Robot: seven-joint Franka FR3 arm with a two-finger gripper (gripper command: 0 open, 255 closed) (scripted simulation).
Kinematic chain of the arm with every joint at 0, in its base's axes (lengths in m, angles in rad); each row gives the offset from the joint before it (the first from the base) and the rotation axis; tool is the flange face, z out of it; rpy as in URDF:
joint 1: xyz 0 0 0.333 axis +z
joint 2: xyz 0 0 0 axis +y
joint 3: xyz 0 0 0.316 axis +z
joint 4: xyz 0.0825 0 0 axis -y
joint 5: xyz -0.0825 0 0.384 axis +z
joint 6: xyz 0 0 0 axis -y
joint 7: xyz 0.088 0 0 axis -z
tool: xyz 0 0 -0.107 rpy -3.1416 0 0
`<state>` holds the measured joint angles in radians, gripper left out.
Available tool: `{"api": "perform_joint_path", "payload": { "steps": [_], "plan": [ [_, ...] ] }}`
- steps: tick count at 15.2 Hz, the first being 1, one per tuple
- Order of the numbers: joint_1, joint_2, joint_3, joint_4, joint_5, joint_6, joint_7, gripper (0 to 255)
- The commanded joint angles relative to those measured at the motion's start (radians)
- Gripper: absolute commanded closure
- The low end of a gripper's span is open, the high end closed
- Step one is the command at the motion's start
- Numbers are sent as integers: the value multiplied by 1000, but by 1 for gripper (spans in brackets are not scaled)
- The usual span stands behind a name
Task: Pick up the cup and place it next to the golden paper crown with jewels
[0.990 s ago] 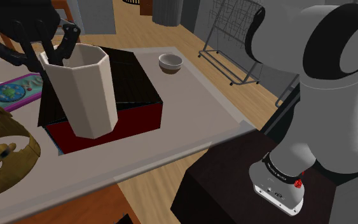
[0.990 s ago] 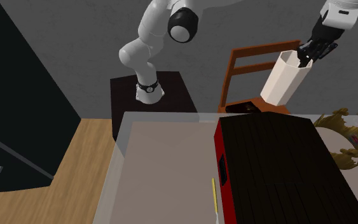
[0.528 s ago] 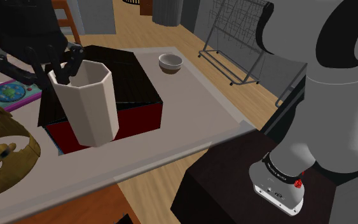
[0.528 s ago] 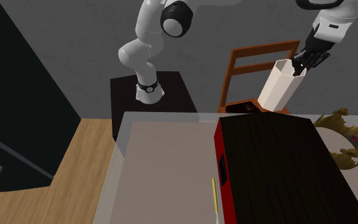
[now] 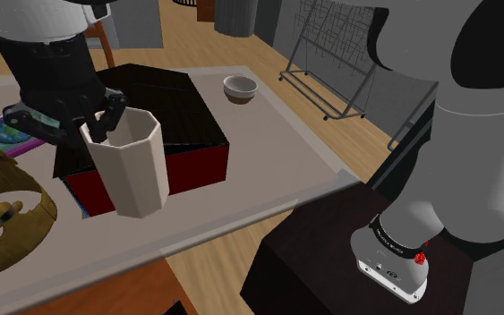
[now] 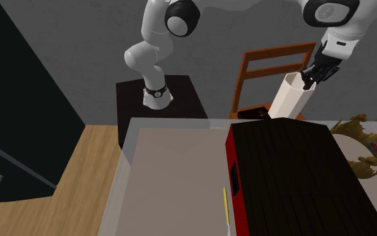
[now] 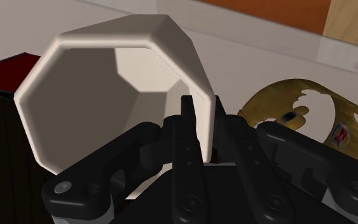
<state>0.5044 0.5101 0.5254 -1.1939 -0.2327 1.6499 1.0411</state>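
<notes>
Our gripper (image 7: 203, 111) is pinched narrow on the cup (image 7: 75, 108). One black finger sits inside the mouth and the other outside, with the rim wall clasped between them. The cup hangs tilted out to one side of the hand, gripped at one side of its rim. Its long axis runs down and away from the fingers, leaning slightly in the shoulder view.

It is a tall, off-white cup (image 5: 138, 170) with flat faceted sides and an eight-sided mouth, plain and empty inside. We judge that it is off the table (image 5: 268, 143), though its base is hidden in the second exterior view, where it drops behind the box.

Past the cup on the inner finger's side lies that red-sided box with a black lid (image 5: 178, 107). The golden crown (image 7: 285, 105) is on the opposite side, beyond the outer finger and lower than the hand. It lies flat, jewels showing on its band.

So the coming move turns on carrying the cup outer-finger-first toward the crown (image 5: 8, 210), then lowering it upright just beside it, not onto its points.
</notes>
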Motion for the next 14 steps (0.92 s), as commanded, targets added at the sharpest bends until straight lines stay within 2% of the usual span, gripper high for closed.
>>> {"api": "perform_joint_path", "payload": {
  "steps": [1, 14],
  "plan": [
    [-6, -4, 0, -36, 1, 33, 2, 255],
    [-30, -2, -6, -212, -5, 206, 14, 255]
  ]
}}
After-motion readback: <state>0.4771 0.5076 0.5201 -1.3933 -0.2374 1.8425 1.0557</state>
